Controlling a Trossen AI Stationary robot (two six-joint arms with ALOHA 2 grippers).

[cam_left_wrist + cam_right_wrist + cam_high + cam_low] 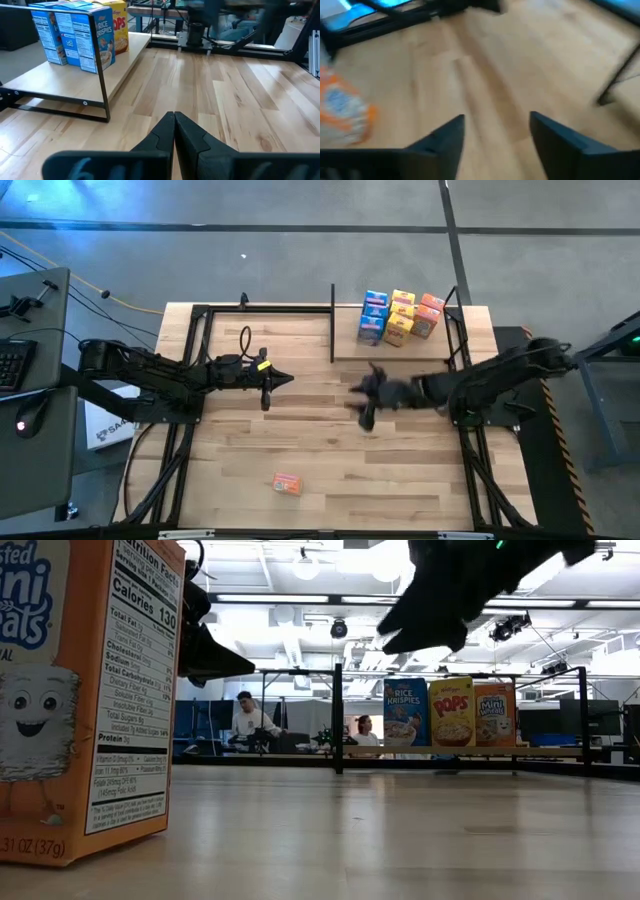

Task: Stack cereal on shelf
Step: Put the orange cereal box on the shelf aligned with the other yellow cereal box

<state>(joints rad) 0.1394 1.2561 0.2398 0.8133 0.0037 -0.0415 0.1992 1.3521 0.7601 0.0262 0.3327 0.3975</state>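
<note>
Right gripper (366, 412) hovers empty, fingers parted; lone orange cereal box (287, 484) near front looks light, crushable—pinch flat faces.

Cereal boxes (400, 317) sit bunched up on the shelf (345, 340) at the far right of the worktop (330, 470). One orange box (287, 484) lies alone near the front edge. Left gripper (284, 381) and right gripper (362, 406) both hover mid-worktop, facing each other, holding nothing.
</note>
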